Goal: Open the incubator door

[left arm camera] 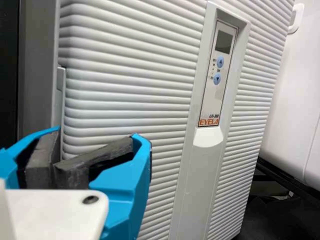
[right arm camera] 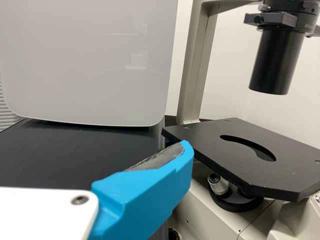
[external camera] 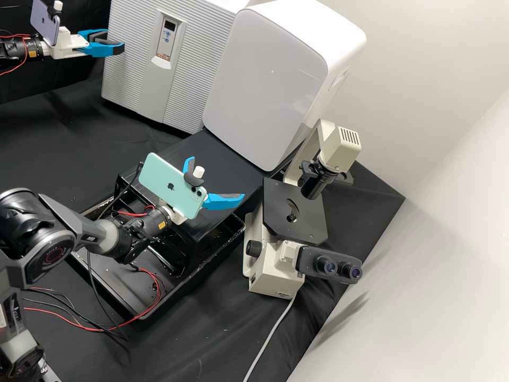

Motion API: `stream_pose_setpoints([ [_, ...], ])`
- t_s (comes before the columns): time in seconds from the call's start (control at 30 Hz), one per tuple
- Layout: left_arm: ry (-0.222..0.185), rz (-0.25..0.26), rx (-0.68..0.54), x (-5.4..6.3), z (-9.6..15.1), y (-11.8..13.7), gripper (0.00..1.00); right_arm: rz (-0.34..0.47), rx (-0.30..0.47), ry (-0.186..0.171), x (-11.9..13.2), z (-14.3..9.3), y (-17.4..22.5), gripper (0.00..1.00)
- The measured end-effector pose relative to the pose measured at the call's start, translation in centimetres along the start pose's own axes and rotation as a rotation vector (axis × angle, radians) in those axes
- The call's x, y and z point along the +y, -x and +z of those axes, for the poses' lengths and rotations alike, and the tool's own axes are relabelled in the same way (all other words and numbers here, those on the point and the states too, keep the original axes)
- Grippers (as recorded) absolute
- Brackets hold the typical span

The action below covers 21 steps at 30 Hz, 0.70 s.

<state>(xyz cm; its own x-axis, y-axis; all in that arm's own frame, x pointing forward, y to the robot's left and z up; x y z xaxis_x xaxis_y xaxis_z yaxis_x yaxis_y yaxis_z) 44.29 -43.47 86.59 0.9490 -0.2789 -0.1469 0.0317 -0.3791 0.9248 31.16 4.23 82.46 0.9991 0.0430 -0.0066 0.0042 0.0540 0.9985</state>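
Observation:
In the high view my left gripper (external camera: 114,40) is level with the upper left front of the ribbed grey incubator (external camera: 135,58), its fingers slightly apart. The left wrist view has the left gripper (left arm camera: 94,139) open a little in front of the ribbed door (left arm camera: 130,85), near its side edge; whether the fingers touch it I cannot tell. A panel with a small screen (left arm camera: 224,42) is set in the door, which looks closed. Over the black platform, my right gripper (external camera: 217,178) stands wide open and empty; one blue finger of the right gripper (right arm camera: 150,192) shows in the right wrist view.
A white rounded cabinet (external camera: 265,79) stands beside the incubator on a black platform (external camera: 217,154). To its right is a microscope with a black stage (external camera: 297,212), near the right gripper. A black tray (external camera: 139,317) and loose red and black wires (external camera: 95,329) lie near the arm.

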Motion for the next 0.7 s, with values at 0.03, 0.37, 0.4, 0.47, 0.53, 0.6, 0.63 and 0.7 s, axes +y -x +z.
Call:
stream_pose_setpoints([
  [0.03, 0.001, -0.001, 0.000, 0.0, 0.1, 0.2, 0.00, 0.000, 0.000, 0.000, 0.0, 0.0, 0.0, 1.00],
  [0.37, -0.009, 0.002, 0.022, -0.2, 0.4, 0.7, 0.00, 0.000, 0.000, 0.000, 0.0, 0.0, 0.0, 1.00],
  [0.4, -0.007, 0.003, 0.022, -0.2, 0.4, 0.7, 0.00, 0.000, 0.000, 0.000, 0.0, 0.0, 0.0, 1.00],
  [0.47, -0.008, 0.001, 0.023, -0.2, 0.5, 0.9, 0.00, 0.000, 0.000, 0.000, 0.0, 0.0, 0.0, 1.00],
  [0.53, -0.007, 0.000, 0.023, -0.1, 0.7, 1.2, 0.00, 0.000, 0.000, 0.000, 0.0, 0.0, 0.0, 1.00],
  [0.6, -0.005, -0.006, 0.020, -0.1, 1.2, 1.8, 0.00, 0.000, 0.000, 0.000, 0.0, 0.0, 0.0, 1.00],
  [0.63, -0.006, -0.010, 0.019, -0.1, 1.4, 2.0, 0.00, 0.000, 0.000, 0.000, 0.0, 0.0, 0.0, 1.00],
  [0.7, -0.014, -0.021, 0.010, 0.0, 2.0, 2.7, 0.00, 0.000, 0.000, 0.000, 0.0, 0.0, 0.0, 1.00],
])
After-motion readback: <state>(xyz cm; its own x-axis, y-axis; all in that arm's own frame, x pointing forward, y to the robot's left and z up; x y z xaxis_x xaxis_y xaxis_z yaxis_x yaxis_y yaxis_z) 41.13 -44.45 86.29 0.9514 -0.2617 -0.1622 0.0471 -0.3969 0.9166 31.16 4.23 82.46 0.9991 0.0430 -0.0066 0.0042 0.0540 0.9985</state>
